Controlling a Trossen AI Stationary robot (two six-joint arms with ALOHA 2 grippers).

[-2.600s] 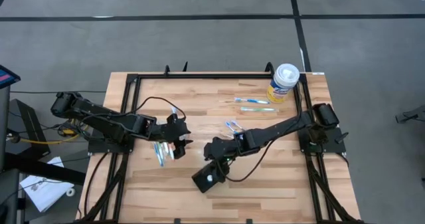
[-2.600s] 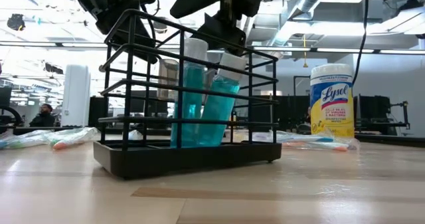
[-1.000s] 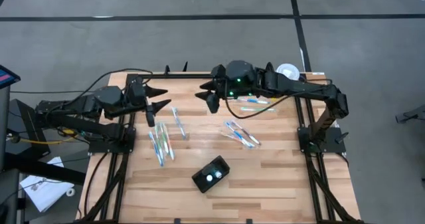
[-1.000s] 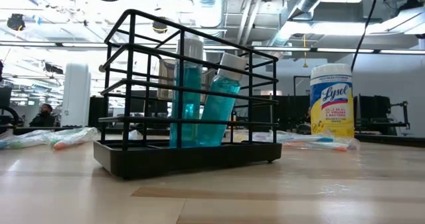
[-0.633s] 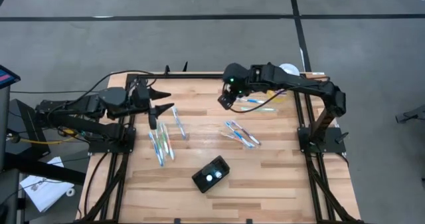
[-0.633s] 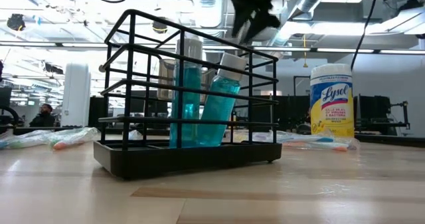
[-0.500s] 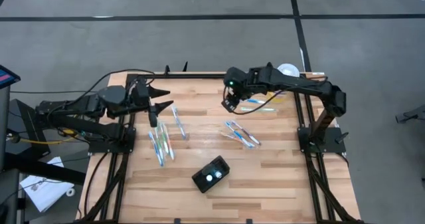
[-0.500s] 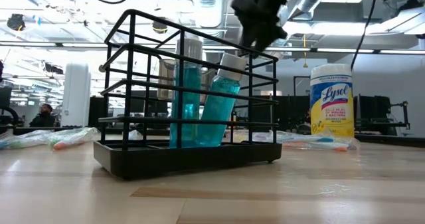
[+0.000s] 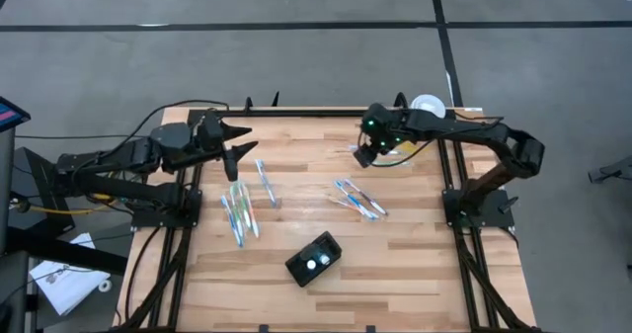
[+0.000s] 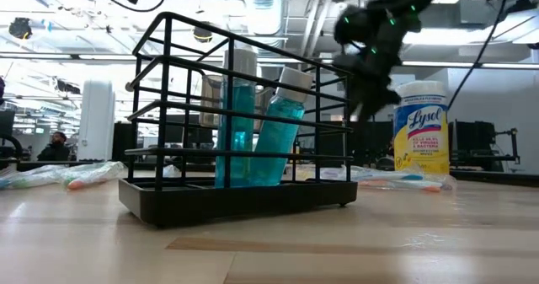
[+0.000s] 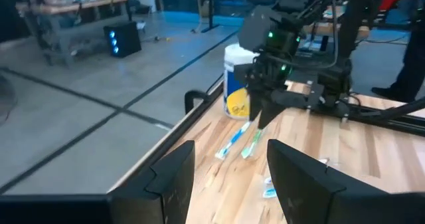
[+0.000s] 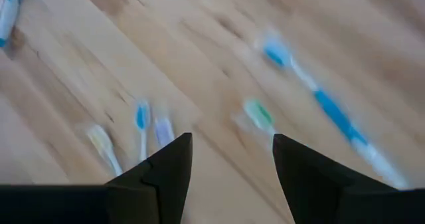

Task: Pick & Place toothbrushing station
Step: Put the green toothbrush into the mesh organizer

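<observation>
The toothbrushing station [image 9: 314, 259] is a small black holder with pale spots on top, standing on its base near the table's near edge. In the low view it [image 10: 240, 124] is a black wire rack with two blue bottles standing in it. My left gripper [image 9: 240, 143] is open and empty over the far left of the table; its own view shows the fingers apart [image 11: 229, 177]. My right gripper [image 9: 363, 155] is open and empty over the far right of the table, above loose toothbrushes [image 12: 312, 91], far from the station. It is blurred in the low view [image 10: 370, 61].
A white-and-yellow wipes canister [image 10: 421, 128] stands at the far right corner [image 9: 427, 104]. Loose toothbrushes lie in groups at the left [image 9: 240, 212], the middle [image 9: 355, 197] and by the canister [image 11: 242, 141]. A black rail [image 9: 296, 113] frames the table.
My right gripper has swung from the far middle of the table toward its right edge and come down toward the toothbrushes by the canister. The station has stayed where it was.
</observation>
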